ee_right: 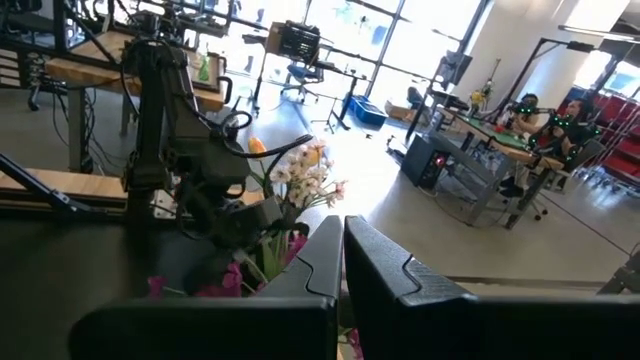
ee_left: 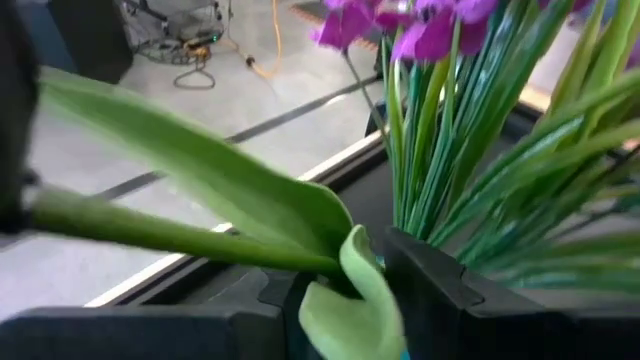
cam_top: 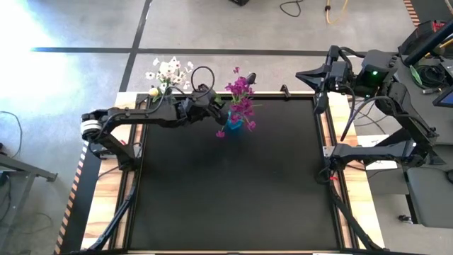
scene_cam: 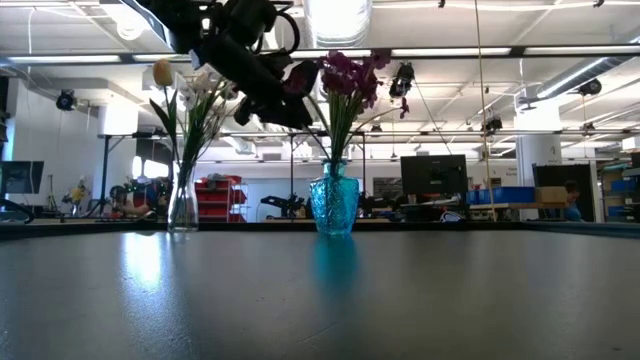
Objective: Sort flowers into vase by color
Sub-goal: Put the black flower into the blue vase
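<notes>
From my remote station I saw the left gripper (cam_top: pixel 218 112) reach across the far edge of the black worktop (cam_top: pixel 226 191), poised just beside the magenta-purple flower sprays (cam_top: pixel 241 95) standing in a blue textured glass vase (scene_cam: pixel 334 203). Its jaws stood parted around a green stem and broad leaf (ee_left: pixel 200 215) lying between them in the left wrist view; I could not tell whether the fingers were pressing the stem or merely flanking it. The slender green stalks of the purple bunch rose close beyond the fingers.

To the left of the blue vase, a clear narrow glass vase (scene_cam: pixel 183 205) held white blossom sprays (cam_top: pixel 168 71) and a cream-peach tulip bud (scene_cam: pixel 163 72). Both vases stood near the worktop's far edge, apart from each other.

The right gripper (cam_top: pixel 320 99) waited at the far right corner of the worktop, its jaws clenched on nothing, as the right wrist view showed its fingers (ee_right: pixel 385 275) pressed together.
</notes>
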Controlling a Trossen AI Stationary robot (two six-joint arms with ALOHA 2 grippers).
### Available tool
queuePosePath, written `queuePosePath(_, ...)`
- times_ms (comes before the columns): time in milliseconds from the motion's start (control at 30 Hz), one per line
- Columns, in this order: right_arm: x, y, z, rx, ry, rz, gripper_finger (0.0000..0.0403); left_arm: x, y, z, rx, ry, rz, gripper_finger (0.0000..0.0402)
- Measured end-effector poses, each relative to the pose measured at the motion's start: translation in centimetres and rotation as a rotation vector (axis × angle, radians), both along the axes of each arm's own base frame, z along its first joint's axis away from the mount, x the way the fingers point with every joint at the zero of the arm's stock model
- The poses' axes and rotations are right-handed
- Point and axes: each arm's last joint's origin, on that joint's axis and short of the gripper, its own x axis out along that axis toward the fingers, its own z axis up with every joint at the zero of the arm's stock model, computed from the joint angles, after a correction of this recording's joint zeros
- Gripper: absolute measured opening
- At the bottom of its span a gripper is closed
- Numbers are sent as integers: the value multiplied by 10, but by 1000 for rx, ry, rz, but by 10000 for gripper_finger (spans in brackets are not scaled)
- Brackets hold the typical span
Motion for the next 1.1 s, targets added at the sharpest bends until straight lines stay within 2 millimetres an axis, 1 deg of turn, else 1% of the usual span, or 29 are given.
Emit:
queuePosePath(233,0,0,0,-2,0,0,9,-12,-4,4,-28,78,1,103)
queuePosePath(567,0,0,0,-14,3,1,9,-20,-8,4,-56,145,-4,103)
queuePosePath(700,0,0,0,-19,2,1,9,-19,-9,6,-51,115,-4,103)
queuePosePath(867,0,0,0,-19,2,1,9,-20,-9,14,-33,65,-4,103)
queuePosePath(1100,0,0,1,-21,0,1,9,-32,-14,17,-57,141,-8,103)
